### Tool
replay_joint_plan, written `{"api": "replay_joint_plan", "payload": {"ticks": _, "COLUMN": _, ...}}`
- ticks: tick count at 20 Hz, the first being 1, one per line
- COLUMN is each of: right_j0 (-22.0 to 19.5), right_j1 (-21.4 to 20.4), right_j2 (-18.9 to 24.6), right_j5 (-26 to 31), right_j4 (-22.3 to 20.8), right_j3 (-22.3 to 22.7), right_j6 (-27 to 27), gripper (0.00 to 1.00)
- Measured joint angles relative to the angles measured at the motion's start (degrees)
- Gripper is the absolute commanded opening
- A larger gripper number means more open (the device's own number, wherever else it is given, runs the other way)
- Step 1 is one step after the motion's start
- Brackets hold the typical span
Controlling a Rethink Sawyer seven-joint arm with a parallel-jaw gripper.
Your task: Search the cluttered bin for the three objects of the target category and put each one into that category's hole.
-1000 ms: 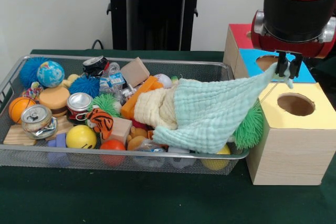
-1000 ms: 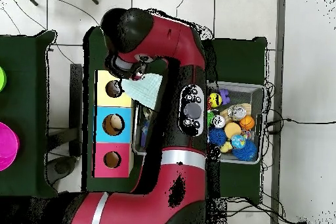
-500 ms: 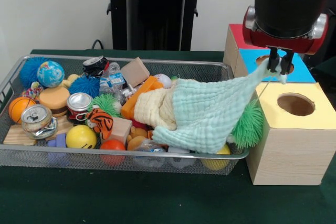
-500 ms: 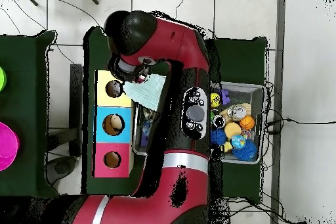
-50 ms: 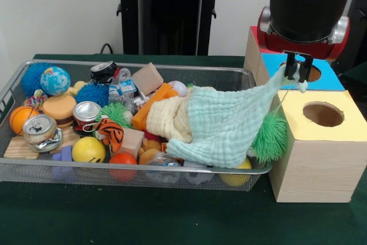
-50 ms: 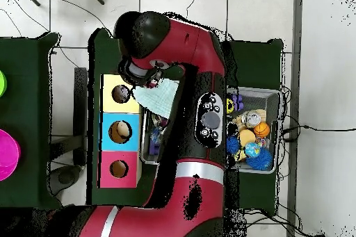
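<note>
Honestly, with the end effector [image 5: 299, 73] pinching just 1 corner of the mint cloth [image 5: 226, 124], its trailing bulk could snag the green spiky ball [image 5: 270, 135] or slip free short of the yellow box's hole [image 5: 323, 113].

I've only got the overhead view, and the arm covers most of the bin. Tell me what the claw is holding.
Observer: The claw is shut on one corner of a pale green cloth.
Operator: Report whether the cloth hangs free of the bin.
Observer: It does not. Most of it lies in the bin, draped over a cream cloth.
Operator: Name what sits under the end nearest the boxes.
Observer: A green spiky ball, at the bin's end beside the yellow-topped box.
</note>
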Motion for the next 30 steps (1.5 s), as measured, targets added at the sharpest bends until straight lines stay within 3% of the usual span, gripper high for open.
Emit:
{"api": "replay_joint_plan", "payload": {"ticks": 19, "right_j0": -0.5, "right_j1": -2.4, "right_j2": -1.6, "right_j5": 0.0, "right_j4": -0.4, "right_j3": 0.8, "right_j6": 0.0, "gripper": 1.0}}
{"api": "replay_joint_plan", "payload": {"ticks": 30, "right_j0": -7.7, "right_j1": -10.4, "right_j2": -2.6, "right_j5": -3.6, "right_j4": -4.9, "right_j3": 11.0, "right_j6": 0.0, "gripper": 1.0}}
